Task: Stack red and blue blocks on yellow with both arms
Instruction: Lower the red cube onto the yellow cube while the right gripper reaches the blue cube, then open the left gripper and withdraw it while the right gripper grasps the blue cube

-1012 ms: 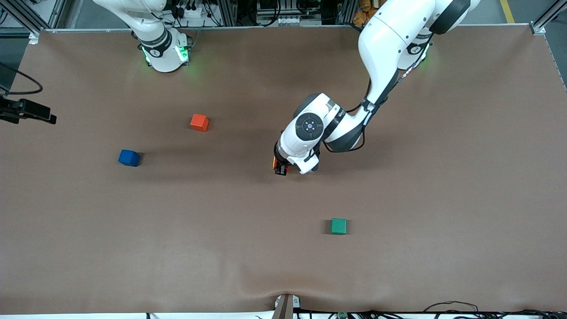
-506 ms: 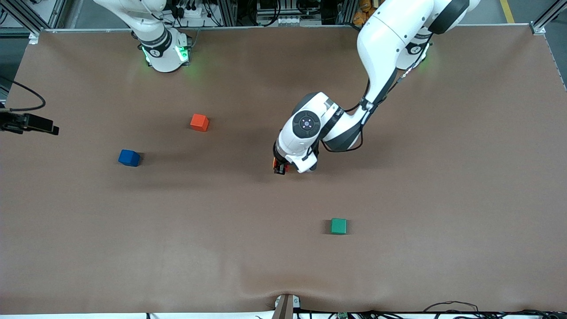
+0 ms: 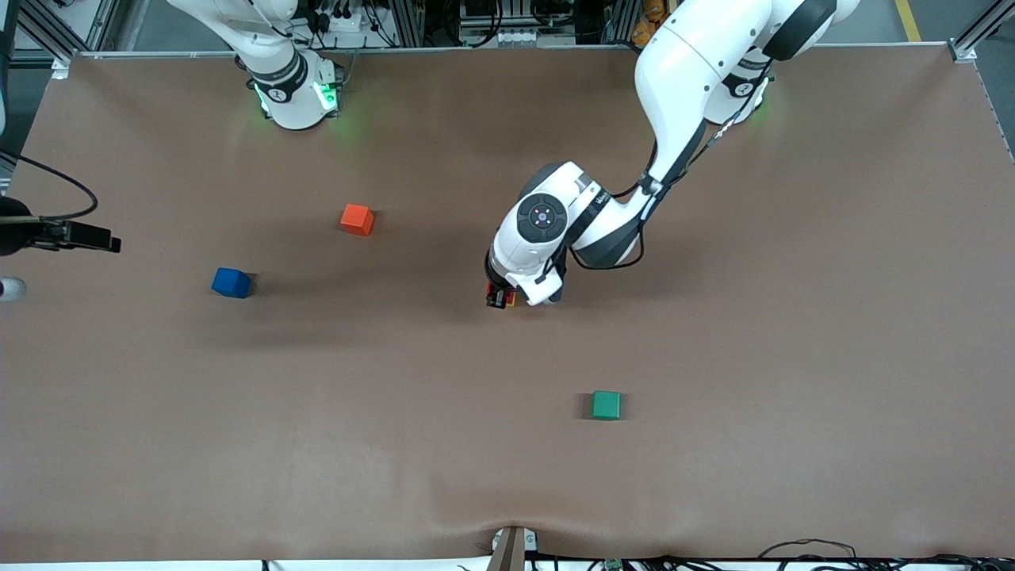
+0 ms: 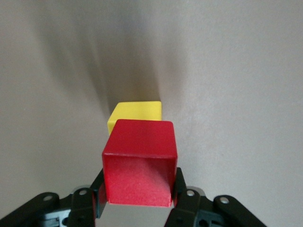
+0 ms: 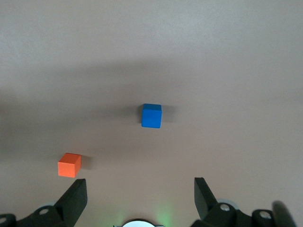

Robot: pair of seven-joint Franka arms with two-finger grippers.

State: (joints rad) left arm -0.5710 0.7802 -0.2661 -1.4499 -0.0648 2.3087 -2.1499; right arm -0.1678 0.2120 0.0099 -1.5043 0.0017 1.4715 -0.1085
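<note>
The table (image 3: 793,357) carries everything, and the left arm (image 3: 682,71) reaches from its base at the far edge down toward the middle, while the right arm (image 3: 277,71) comes lower, its gripper (image 5: 139,196) hanging spread wide and empty, high over the blue cube's part of the table. Over the last second the left gripper (image 3: 501,296) has crept a touch toward the far edge and the right arm's end, and that small shift looks like lining up for the drop. It is clamped tight on the red cube (image 4: 139,163), fingers (image 4: 181,189) pressing two opposite faces. In the left wrist view the yellow cube (image 4: 135,115) sits on the table below, partly covered by red, so red looks nearly but not squarely over it; whether they touch I cannot tell. Being a cube, red has no long axis; its top face lies level and its edges run roughly parallel to yellow's. The blue cube (image 3: 231,282) rests well apart toward the right arm's end, orange (image 3: 357,219) nearer the far edge, green (image 3: 607,404) nearer the front edge.
</note>
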